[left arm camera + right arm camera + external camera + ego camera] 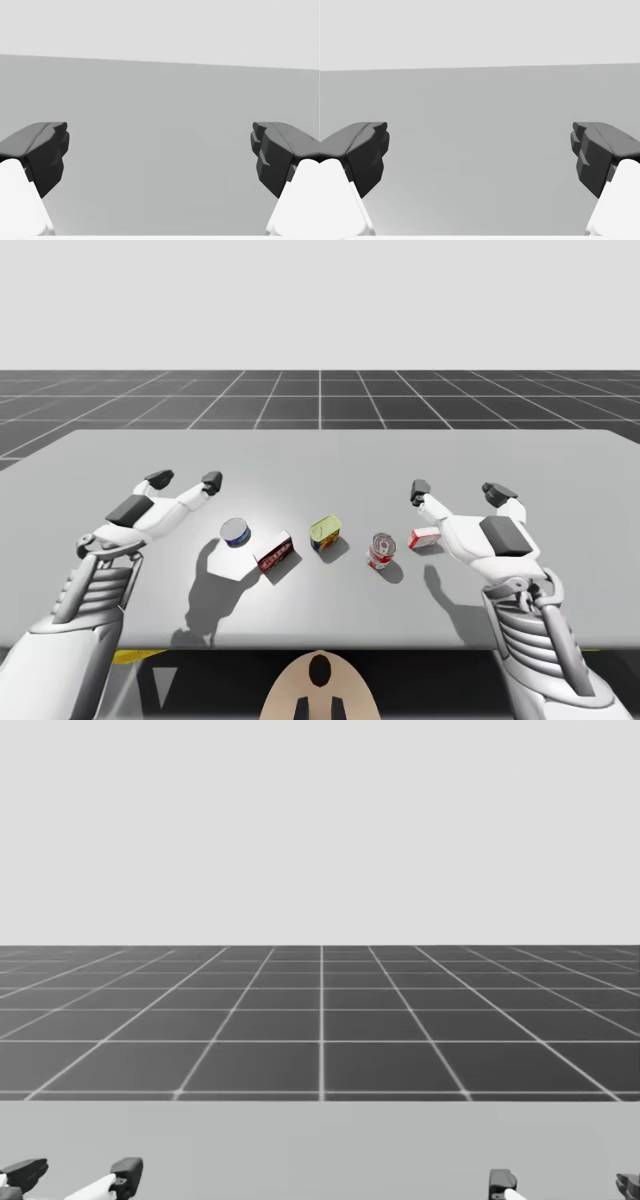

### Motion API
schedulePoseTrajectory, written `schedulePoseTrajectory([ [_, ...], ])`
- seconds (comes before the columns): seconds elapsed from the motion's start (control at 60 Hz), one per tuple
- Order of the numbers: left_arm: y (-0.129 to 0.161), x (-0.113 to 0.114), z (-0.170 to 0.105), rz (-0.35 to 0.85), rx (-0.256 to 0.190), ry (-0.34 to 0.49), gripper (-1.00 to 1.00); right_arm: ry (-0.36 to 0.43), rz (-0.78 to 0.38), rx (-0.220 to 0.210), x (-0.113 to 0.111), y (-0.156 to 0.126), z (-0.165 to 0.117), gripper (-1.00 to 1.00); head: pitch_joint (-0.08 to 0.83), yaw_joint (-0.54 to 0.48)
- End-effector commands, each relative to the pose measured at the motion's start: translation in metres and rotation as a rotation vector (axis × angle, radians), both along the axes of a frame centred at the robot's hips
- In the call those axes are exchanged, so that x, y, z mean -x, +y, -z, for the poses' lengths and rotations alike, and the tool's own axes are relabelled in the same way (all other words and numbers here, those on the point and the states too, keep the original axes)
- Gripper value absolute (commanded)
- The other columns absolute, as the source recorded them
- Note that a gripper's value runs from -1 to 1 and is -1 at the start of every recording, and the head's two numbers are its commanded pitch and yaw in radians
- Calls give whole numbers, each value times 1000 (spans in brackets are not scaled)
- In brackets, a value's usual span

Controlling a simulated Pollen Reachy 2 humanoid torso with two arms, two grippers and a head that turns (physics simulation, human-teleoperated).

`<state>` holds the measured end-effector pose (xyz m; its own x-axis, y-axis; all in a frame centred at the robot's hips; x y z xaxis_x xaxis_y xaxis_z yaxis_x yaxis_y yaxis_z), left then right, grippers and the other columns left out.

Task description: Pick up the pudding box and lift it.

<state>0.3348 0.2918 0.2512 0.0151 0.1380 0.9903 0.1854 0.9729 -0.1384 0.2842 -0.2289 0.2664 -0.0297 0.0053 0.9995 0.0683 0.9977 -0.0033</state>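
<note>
Left gripper (185, 480), right gripper (458, 491): jaws spread wide above table (320, 455). Dark red pudding box (273, 553): on table near left gripper, toward right gripper, untouched. Long axis slanted, roughly parallel with left gripper's own heading.

The high view looks down at a slant from above the near side of the flat grey table (320, 455), taking in most of its top and the dark gridded floor (320, 395) beyond. The head view faces level and forward; it shares with the high view that floor and the tips of the left gripper (185, 481) and right gripper (458, 490). Each wrist view sits low and close over the table, facing its far edge.
</note>
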Motion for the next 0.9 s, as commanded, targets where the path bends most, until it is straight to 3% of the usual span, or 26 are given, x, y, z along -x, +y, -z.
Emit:
schedulePoseTrajectory([
  [0.017,-1,0,1,0,-9,0,-1000,6,-11,-31,2,3,2,-1000,9,4],
  [0.133,-1,0,0,-1,-8,0,-1000,4,36,2,-2,3,2,-1000,33,5],
  [0.2,-2,1,0,-1,-8,-3,-1000,3,20,-5,-1,1,2,-1000,71,8],
  [0.567,-1,-1,2,-2,-27,2,-1000,-3,27,8,-2,1,3,-1000,383,38],
  [0.9,-2,-3,4,3,-46,7,-1000,-1,18,21,-1,3,2,-1000,578,99],
])
